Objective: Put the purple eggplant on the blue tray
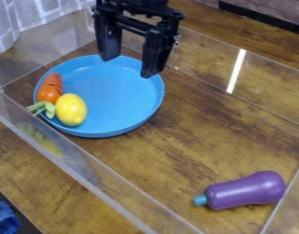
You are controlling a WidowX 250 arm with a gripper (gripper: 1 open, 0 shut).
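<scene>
The pincer [135, 57] hangs over the far rim of the blue tray [130, 99], pointing down, its two dark fingers spread wide with nothing between them. The purple eggplant [247, 191] lies on its side on the wooden bench [207, 128], well apart from the tray, near the lower right corner of the view, its small teal stem end toward the left. On the tray's left side sit a yellow lemon [69, 109] and an orange carrot [50, 89], touching each other.

The step in hand looks like the reach: nothing is grasped yet. To do it well, the arm should travel across to the eggplant and come down over its thicker middle (the glossy skin will likely slip if pinched at the tapering stem end). The fingers should straddle the body across its short width, so the wrist may need turning. For the later drop, the tray's bare right half offers room clear of the lemon and carrot.
</scene>
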